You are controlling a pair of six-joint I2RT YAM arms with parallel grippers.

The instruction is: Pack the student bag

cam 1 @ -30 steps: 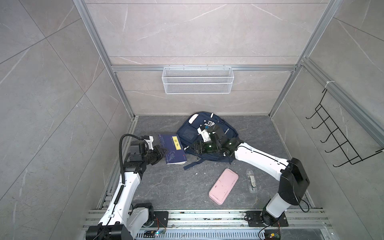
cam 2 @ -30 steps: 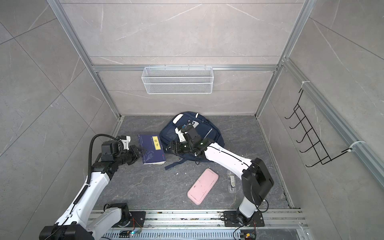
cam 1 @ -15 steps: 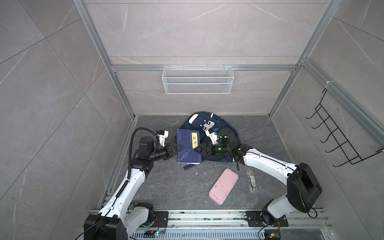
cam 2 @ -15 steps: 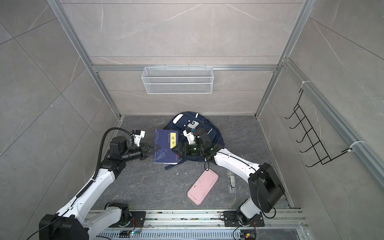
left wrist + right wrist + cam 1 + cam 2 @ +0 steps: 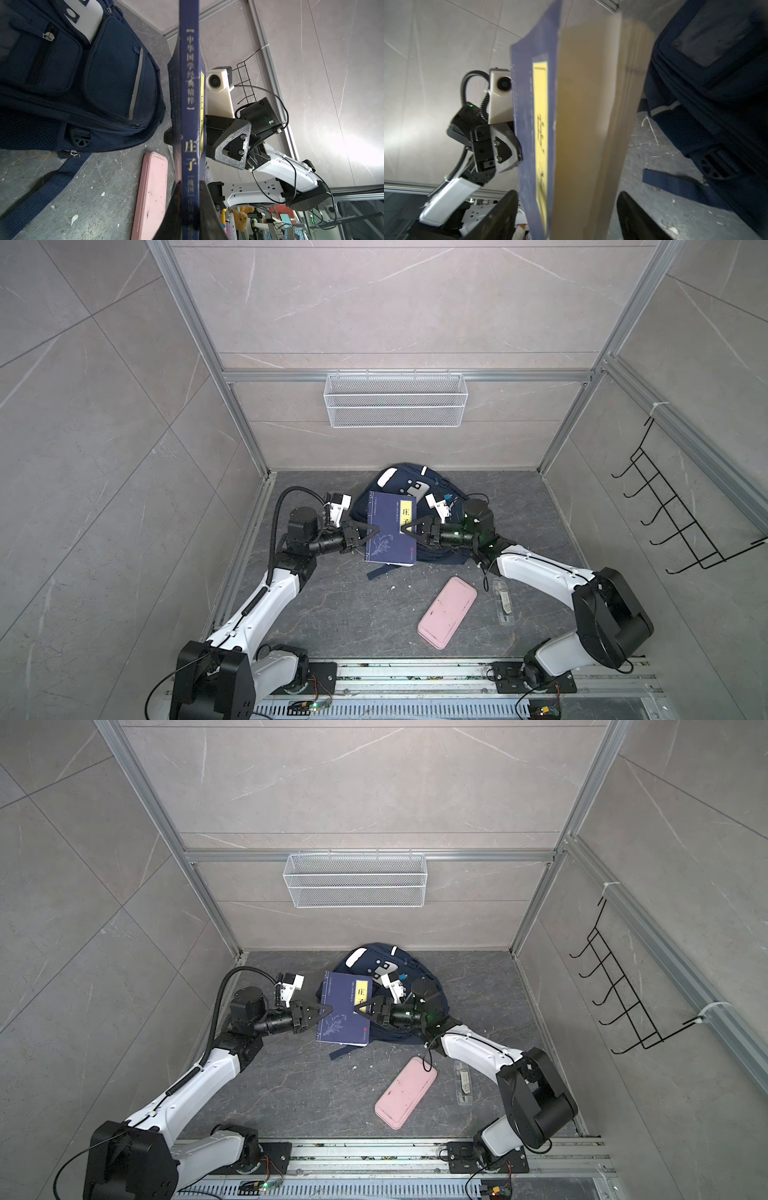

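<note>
The student bag (image 5: pixel 399 483) (image 5: pixel 376 957), a navy backpack with white patches, lies at the back of the floor. My left gripper (image 5: pixel 375 530) (image 5: pixel 331 1011) is shut on the spine edge of a navy book with a yellow label (image 5: pixel 390 539) (image 5: pixel 343 1025), holding it up over the bag's front. In the left wrist view the gripper (image 5: pixel 190 187) clamps the spine, with the bag (image 5: pixel 83 83) beside it. My right gripper (image 5: pixel 405 529) (image 5: pixel 355 1009) (image 5: pixel 566 197) stands open, its jaws straddling the book's (image 5: pixel 583 124) page edge with a gap on each side.
A pink oblong case (image 5: pixel 446 612) (image 5: pixel 405 1092) lies on the floor in front of the bag, with a small clear packet (image 5: pixel 503 600) to its right. A white wire basket (image 5: pixel 395 400) hangs on the back wall and a black hook rack (image 5: pixel 665 522) on the right wall.
My left gripper has carried the book to the right, from the air beside the bag to above its front. The right gripper is still over the bag, and the book's free edge has come to it.
</note>
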